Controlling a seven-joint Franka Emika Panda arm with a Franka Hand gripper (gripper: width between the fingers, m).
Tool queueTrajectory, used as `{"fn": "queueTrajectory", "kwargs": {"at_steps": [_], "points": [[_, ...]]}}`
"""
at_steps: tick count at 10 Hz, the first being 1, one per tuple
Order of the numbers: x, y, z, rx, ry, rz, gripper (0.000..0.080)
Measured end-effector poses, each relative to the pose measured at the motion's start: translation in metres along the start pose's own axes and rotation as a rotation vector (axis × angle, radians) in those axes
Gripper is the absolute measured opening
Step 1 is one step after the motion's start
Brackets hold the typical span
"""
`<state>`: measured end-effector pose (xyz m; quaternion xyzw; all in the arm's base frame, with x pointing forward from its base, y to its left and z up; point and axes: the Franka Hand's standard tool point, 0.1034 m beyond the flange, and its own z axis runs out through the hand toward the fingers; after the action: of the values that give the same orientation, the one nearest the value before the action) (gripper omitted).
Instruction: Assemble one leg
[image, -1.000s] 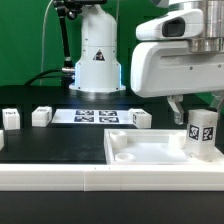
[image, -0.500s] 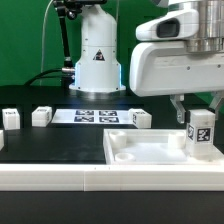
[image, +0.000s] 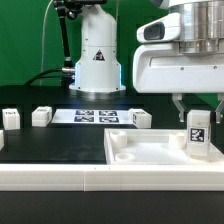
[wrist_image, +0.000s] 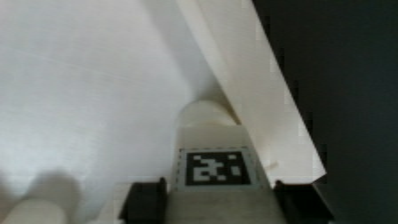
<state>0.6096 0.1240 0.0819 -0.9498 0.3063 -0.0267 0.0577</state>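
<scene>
Exterior view: four legs (image: 198, 133).

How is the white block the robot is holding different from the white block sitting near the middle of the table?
The leg in the gripper stands upright and tall; the middle block lies low. The leg is over the white tray, at its corner on the exterior view's right; the middle block rests on the black table behind the tray, near the marker board. The leg is gripped; the middle block is free. Both are white with black-and-white tags.

Smooth matt white plastic leg (image: 198, 133), paper-like printed tag (wrist_image: 217, 167)
</scene>
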Motion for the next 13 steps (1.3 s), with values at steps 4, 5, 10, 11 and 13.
{"fn": "queueTrajectory", "kwargs": {"at_steps": [4, 5, 10, 11, 13], "points": [[-0.0024, -0.0057, 0.0018, 0.016, -0.014, 0.392, 0.0291], [0.0000, -0.0045, 0.0015, 0.023, -0.021, 0.423, 0.0291], [-0.0014, -0.0039, 0.0021, 0.020, -0.025, 0.303, 0.0620], [-0.0011, -0.0032, 0.0023, 0.019, -0.022, 0.155, 0.0640], [-0.0027, -0.0047, 0.0024, 0.001, -0.006, -0.125, 0.0648]]}}
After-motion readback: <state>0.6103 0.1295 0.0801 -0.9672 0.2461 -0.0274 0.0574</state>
